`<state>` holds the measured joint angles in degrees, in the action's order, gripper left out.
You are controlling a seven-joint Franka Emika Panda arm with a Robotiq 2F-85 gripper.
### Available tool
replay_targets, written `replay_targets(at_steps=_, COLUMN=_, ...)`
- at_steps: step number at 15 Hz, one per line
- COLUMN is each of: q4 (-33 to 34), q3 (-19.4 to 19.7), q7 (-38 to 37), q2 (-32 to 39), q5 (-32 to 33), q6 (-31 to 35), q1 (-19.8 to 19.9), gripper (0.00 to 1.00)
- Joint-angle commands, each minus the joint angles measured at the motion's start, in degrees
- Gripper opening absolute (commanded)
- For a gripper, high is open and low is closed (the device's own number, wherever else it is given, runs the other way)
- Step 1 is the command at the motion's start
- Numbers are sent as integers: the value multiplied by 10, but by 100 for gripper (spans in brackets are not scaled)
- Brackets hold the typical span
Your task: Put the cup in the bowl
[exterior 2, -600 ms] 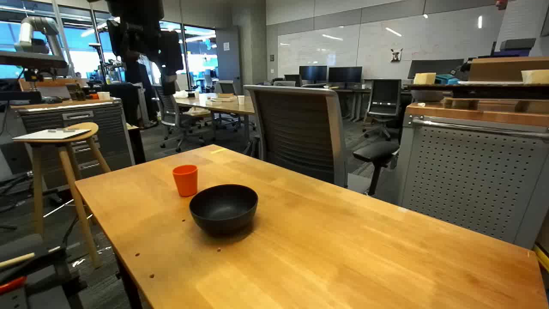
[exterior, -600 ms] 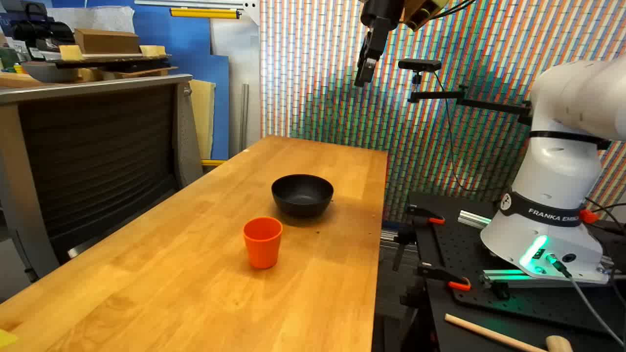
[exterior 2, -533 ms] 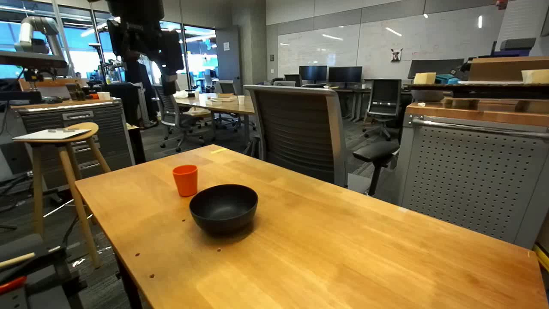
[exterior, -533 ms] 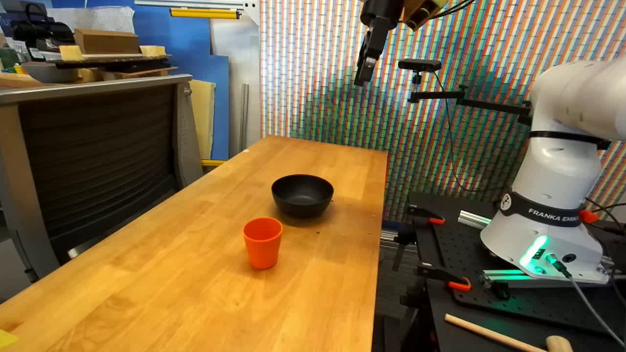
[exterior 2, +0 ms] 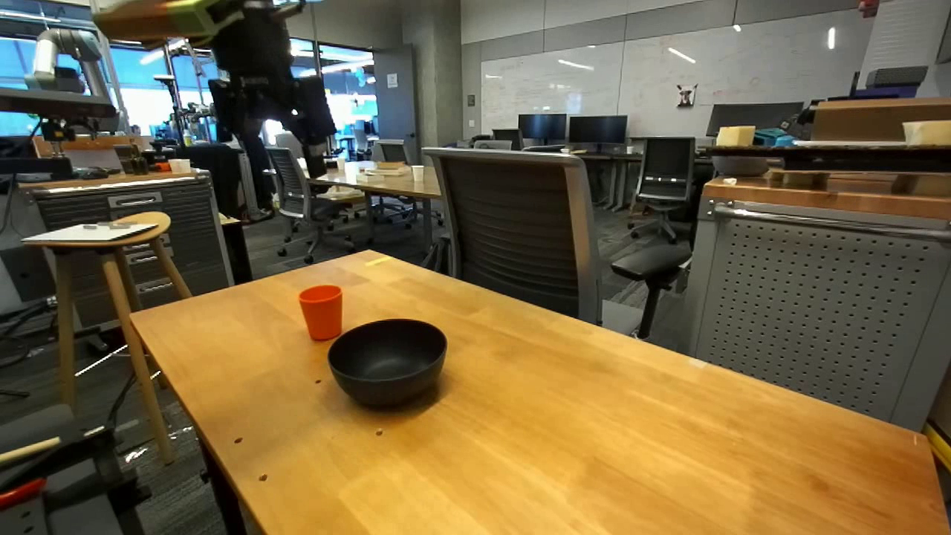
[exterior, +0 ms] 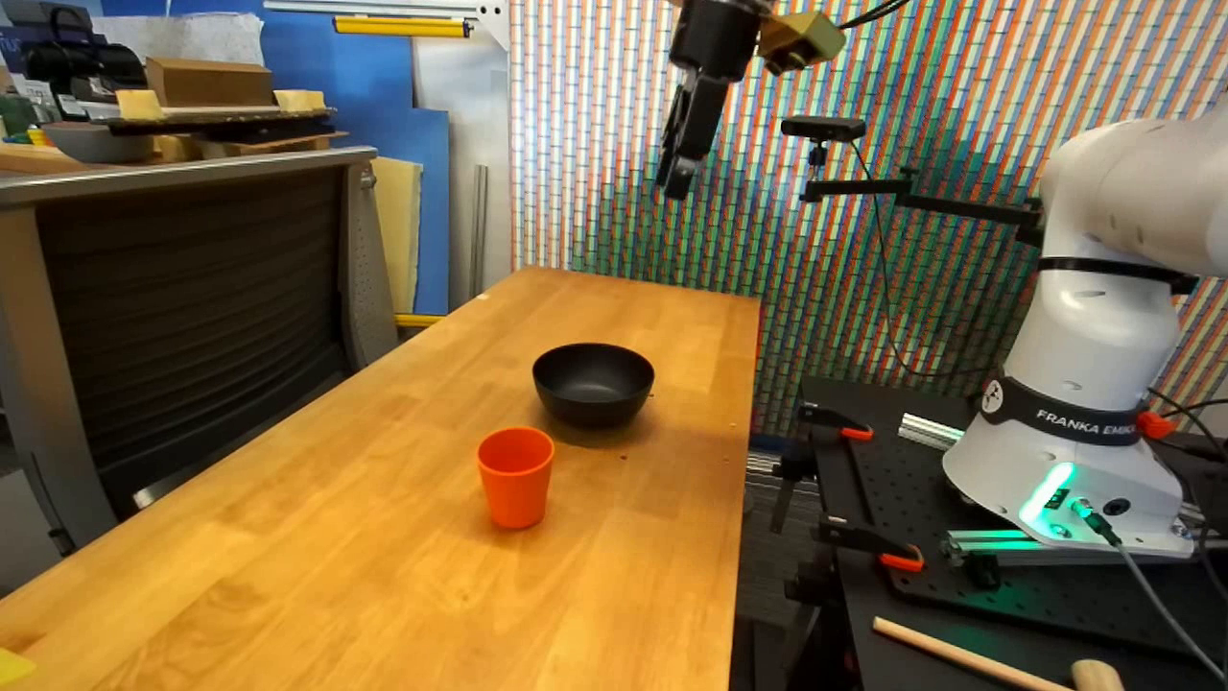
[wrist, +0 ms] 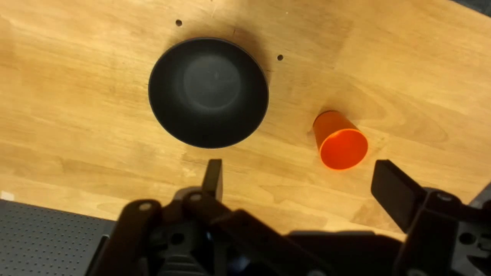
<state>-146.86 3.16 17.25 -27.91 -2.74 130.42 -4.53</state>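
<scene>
The orange-red cup [exterior: 515, 480] stands upright on the wooden table, a little apart from the black bowl [exterior: 594, 384]. Both also show in an exterior view, the cup [exterior 2: 322, 312] just behind the bowl [exterior 2: 387, 362]. My gripper [exterior: 676, 187] hangs well above the table, and it shows in an exterior view [exterior 2: 290, 184] too. In the wrist view the gripper [wrist: 298, 163] is open with nothing between its fingers. There the cup [wrist: 339, 142] lies ahead of the gap, nearer the right fingertip, and the bowl [wrist: 209, 92] lies ahead of the left fingertip. The bowl is empty.
The wooden table [exterior: 403, 537] bears the cup and bowl. An office chair [exterior 2: 520, 230] stands at its long edge. A perforated metal cabinet [exterior 2: 817, 305] stands beyond. The robot's base [exterior: 1065, 480] sits on a black side table with clamps and a wooden mallet [exterior: 969, 657].
My gripper has moved lower and farther out over the table, leftward in an exterior view, and its wrist has turned somewhat. The cup and the bowl have not moved.
</scene>
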Motion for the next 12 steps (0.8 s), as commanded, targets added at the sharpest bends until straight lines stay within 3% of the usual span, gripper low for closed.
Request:
replay_targets(at_steps=1, q4=24, q3=-94, q7=-80, q2=108, q5=77, q6=100, q1=-11, gripper=100)
replay_targets(at_steps=4, q4=65, q3=-164, q7=-173, q2=214, q5=194, q6=152, q1=-1, gripper=100)
replay_targets(at_steps=6, q4=100, q3=-181, q7=-226, q2=275, q5=274, q6=154, q1=-3, gripper=100)
replay_targets(at_steps=12, q4=225, q3=-137, q7=-320, q2=450, q5=430, q6=162, q1=-66, gripper=100)
